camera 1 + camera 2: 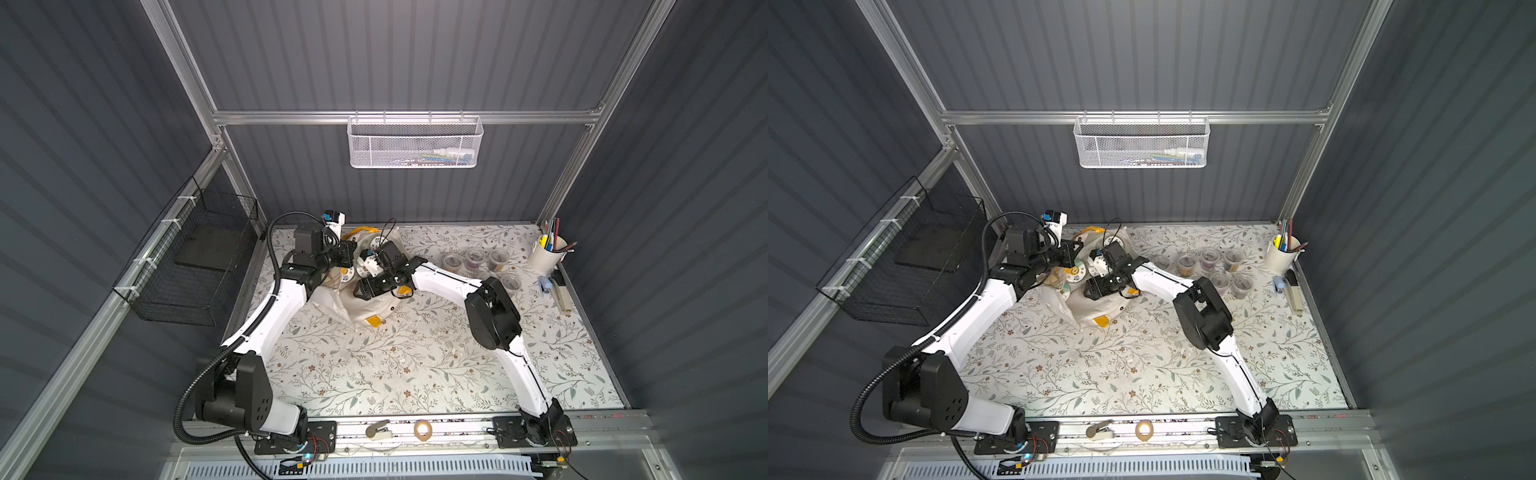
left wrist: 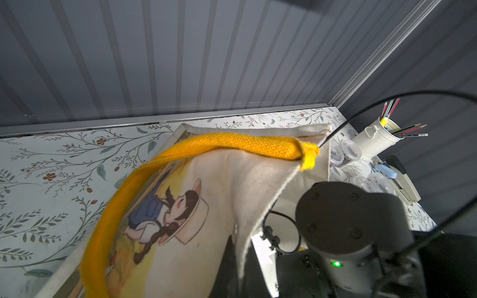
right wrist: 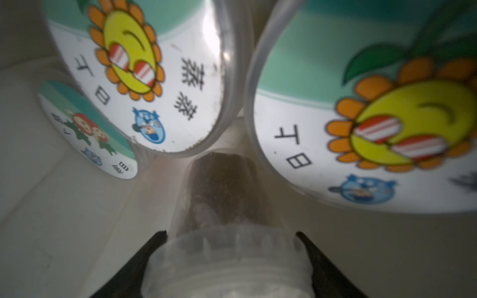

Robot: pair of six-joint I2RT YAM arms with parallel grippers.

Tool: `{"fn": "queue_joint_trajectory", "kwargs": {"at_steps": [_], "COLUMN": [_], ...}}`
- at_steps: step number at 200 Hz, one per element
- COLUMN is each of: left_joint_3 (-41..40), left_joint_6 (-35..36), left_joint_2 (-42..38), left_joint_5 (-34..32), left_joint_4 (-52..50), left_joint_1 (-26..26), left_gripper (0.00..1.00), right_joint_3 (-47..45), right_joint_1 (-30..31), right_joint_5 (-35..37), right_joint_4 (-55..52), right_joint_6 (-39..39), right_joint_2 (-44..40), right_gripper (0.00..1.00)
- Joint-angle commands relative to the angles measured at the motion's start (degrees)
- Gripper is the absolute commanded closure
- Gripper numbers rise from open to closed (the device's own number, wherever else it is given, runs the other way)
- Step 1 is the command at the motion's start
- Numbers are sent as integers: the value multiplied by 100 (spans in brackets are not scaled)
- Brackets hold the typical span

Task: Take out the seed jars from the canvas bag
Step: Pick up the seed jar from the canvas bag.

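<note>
While the canvas bag slumps at the back with my left pincer clamped on its rim, inside it two larger jars flank a small seed jar lying lid-first towards my right pincer, long axis straight ahead (jaws pressing the lid's sides, I judge).

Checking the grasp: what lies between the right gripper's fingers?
A small jar of dark seeds; its clear lid fills the gap between both fingers. The right wrist view shows it.
</note>
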Motion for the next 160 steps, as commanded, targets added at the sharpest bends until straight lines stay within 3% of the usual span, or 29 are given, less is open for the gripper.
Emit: {"fn": "queue_joint_trajectory", "kwargs": {"at_steps": [1, 70, 160], "left_joint_3": [-8, -2, 18], "left_joint_6": [10, 32, 25], "left_joint_2": [-282, -234, -117], "left_joint_5": [59, 23, 19], "left_joint_4": [3, 14, 64], "left_joint_1": [-19, -19, -19], "left_gripper": [100, 100, 100], "right_joint_3": [-171, -654, -2680], "right_joint_1": [-112, -419, -713], "right_joint_5": [74, -207, -156], "right_joint_4": [34, -833, -965], "right_joint_6": [-77, -526, -812], "right_joint_2": [-426, -1433, -3358], "right_gripper": [25, 25, 25]}}
